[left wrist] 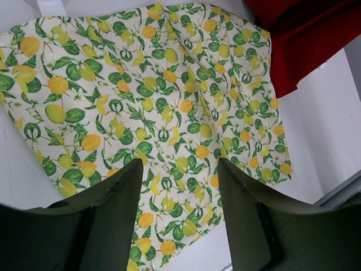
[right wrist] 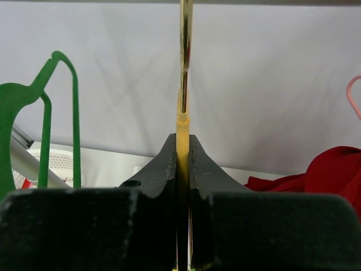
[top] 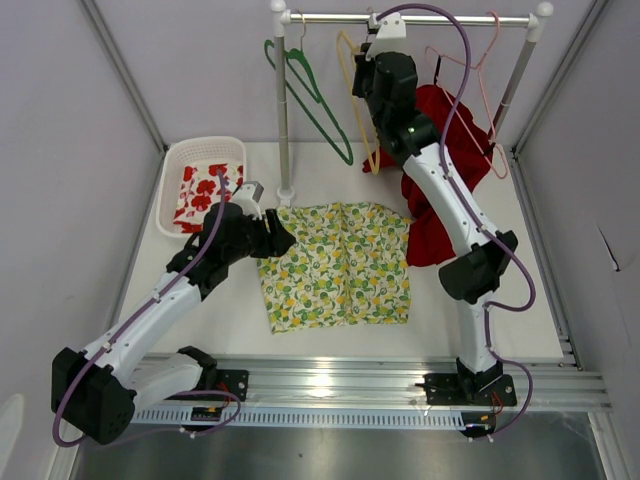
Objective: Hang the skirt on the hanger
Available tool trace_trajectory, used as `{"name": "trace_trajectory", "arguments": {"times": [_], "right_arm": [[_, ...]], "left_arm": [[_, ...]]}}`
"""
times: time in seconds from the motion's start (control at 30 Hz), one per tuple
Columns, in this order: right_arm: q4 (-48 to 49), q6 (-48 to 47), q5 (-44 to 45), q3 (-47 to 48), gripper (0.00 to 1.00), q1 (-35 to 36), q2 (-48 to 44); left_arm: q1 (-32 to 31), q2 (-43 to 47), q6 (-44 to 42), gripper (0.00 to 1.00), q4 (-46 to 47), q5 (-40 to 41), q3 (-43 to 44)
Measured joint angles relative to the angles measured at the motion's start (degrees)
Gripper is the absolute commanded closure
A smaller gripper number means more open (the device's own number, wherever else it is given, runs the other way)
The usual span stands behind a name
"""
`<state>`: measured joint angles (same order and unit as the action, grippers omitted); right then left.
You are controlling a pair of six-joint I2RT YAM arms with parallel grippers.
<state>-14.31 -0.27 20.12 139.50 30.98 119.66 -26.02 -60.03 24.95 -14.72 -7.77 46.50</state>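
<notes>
- Skirt (top: 337,262) lies flat and spread on the table (top: 230,320), centre, well below the rail (top: 450,18). It is not on any hanger yet.
- Its far right corner meets the red garment (top: 445,130); can't tell if they overlap or just touch.
- Fabric looks like thin matte cotton, white ground with a lemon-and-leaf print and soft creases down the middle.
- Expect it to be light and floppy with no stiffness. It'll sag and bunch wherever you lift it.
- Not fragile, and it doesn't look slippery. A shallow pinch may lift only the top layer, so bite deep enough to get both.
- Take it at a corner of the far edge, nearest the rack. Can't tell which edge is the waist.
- One pick point will leave it dangling, so plan on support from the other arm.
- Left gripper (left wrist: 180,164) hovers by the skirt's far left corner. Its fingers are partly open with nothing between them and no contact visible.
- Right gripper (right wrist: 183,152) is up at the rail, fingers clamped tight on the yellow hanger (right wrist: 182,135), at the neck just under the hook.
- That hanger is a thin, rigid, smooth rod. It may swivel in the pinch once cloth weight comes on.
- Green hanger (top: 310,95) hangs to the left, pink hanger (top: 487,110) to the right by the red garment.
- White slotted basket (top: 172,180) on the left holds red-flowered cloth.
</notes>
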Motion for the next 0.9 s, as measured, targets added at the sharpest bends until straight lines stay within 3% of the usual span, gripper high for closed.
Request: {"name": "trace_trajectory", "arguments": {"times": [0.57,0.9], "right_arm": [[5.81,-1.49,-0.57,-11.39,1.0,-0.22,-10.69],[7.78,1.25,-1.84,-35.1,1.0,-1.03,-28.15]], "left_arm": [[0.0,0.0,0.0,0.38,0.0,0.0,0.0],[0.07,0.09,0.0,0.35,0.0,0.04,0.0]]}}
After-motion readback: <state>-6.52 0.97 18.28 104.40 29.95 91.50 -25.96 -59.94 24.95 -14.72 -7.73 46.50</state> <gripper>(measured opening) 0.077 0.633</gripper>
